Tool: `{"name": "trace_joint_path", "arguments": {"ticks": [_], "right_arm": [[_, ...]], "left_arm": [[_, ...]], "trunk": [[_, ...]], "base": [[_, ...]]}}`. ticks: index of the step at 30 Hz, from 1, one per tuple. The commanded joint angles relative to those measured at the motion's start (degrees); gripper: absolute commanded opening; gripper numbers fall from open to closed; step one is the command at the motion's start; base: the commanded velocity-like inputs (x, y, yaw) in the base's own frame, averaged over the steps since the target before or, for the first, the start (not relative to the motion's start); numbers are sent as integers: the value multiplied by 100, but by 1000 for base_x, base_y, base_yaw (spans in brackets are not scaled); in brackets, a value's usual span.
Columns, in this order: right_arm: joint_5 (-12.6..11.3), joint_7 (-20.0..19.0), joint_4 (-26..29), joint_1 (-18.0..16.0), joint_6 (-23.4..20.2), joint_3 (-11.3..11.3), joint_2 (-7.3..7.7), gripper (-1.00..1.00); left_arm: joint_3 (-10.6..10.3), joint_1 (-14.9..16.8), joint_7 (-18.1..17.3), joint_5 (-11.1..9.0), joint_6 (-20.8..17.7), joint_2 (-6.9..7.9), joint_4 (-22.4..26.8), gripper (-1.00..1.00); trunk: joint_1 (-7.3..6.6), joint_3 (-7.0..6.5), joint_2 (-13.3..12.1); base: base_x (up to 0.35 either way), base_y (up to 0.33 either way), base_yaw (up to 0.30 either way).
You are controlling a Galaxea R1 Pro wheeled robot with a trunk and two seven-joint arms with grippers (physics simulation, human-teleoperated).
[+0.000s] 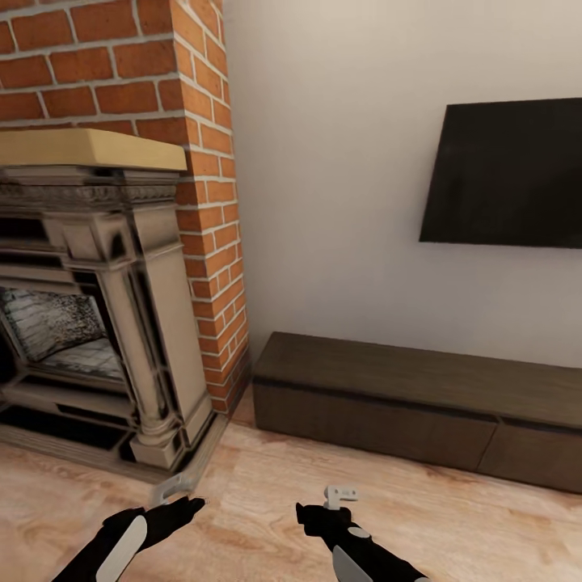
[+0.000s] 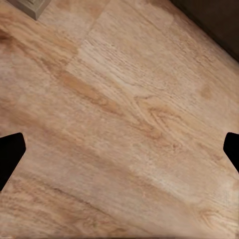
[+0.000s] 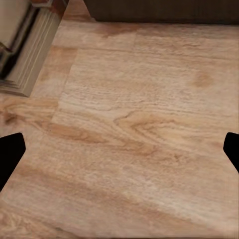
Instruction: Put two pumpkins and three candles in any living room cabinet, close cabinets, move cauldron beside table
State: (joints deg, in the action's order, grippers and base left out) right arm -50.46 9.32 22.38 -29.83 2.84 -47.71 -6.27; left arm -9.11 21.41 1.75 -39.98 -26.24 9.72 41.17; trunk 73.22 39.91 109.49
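The long, low dark-brown cabinet (image 1: 420, 404) stands against the white wall to the right of the fireplace, and its front panels look shut. Its dark base also edges the right wrist view (image 3: 164, 10) and the left wrist view (image 2: 214, 20). My left gripper (image 1: 184, 503) and right gripper (image 1: 311, 513) hang low over the wood floor, well short of the cabinet. Both are open with nothing between the fingers: black fingertips (image 2: 10, 154) (image 3: 10, 152) sit far apart over bare planks. The pumpkins, candles, cauldron and table are out of view.
A stone fireplace (image 1: 105, 323) with a tan mantel stands at the left against a red brick chimney (image 1: 206, 202); its plinth (image 3: 25, 55) juts onto the floor. A dark TV (image 1: 509, 174) hangs above the cabinet. Light wood floor (image 1: 267, 477) lies between me and the cabinet.
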Motion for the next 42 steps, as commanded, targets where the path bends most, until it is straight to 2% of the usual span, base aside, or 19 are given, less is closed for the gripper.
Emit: {"name": "trace_joint_path", "arguments": {"ticks": [1, 16, 19, 26, 35, 42], "right_arm": [[-60, 35, 3, -7, 31, -47, 3, 100], [-53, 6, 0, -8, 27, -46, 3, 100], [-53, -6, 2, -7, 24, -46, 3, 100], [-60, -9, 3, -8, 21, -38, 3, 100], [-60, -10, 3, -6, 15, -41, 3, 100], [-52, -5, 3, -10, 14, -46, 3, 100]], "left_arm": [[-23, 4, 18, -32, -13, 5, 5, 100], [-56, 4, 22, -20, -10, -8, 4, 100], [-142, 4, 99, 94, -5, -30, 5, 100], [-188, 4, 322, 196, -4, -40, 5, 100], [-201, 4, 335, 207, 4, -38, 5, 100], [-205, 4, 326, 217, 231, -31, 5, 100]], "trunk": [[-24, -13, -39], [-354, -282, -640], [-420, -337, -761], [-574, -472, -1041], [-574, -473, -1041], [-574, -473, -1041]], "base": [[-64, 0, 275], [-30, -1, 237], [-248, -79, 29], [-293, -142, -203], [-288, -158, -284], [-147, -246, -246]]}}
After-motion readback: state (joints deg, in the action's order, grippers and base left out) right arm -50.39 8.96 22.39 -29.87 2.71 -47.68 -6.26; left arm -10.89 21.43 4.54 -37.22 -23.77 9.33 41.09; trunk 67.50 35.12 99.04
